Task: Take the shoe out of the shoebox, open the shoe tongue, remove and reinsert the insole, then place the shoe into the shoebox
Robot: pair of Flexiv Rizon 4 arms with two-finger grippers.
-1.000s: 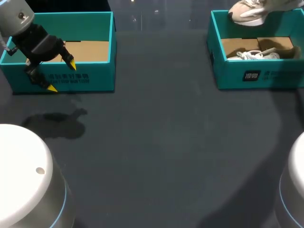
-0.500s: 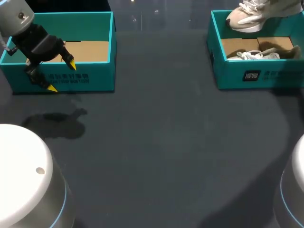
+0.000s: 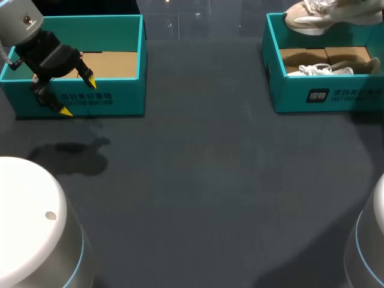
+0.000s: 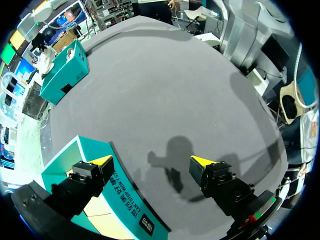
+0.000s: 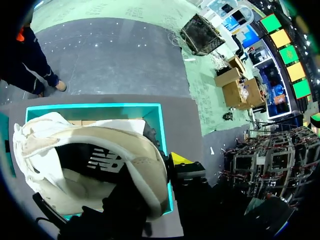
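Dark grey surface [image 3: 198, 180], two teal boxes well apart along its far side. At left, open box [image 3: 114, 102] with cardboard floor; left end effector [image 3: 77, 96] spread wide over the front wall, gripping nothing. At right, shoebox [image 3: 300, 96] with a laced second shoe [image 3: 321, 69] inside. Above it, beige shoe [image 3: 312, 17], cut off in head view. Seen whole only from right wrist, pinched at its opening rim by right end effector [image 5: 172, 162], one finger hidden.

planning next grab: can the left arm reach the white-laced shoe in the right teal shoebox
Probably not: left gripper sits far across the table, and the held beige shoe hangs over that teal shoebox.
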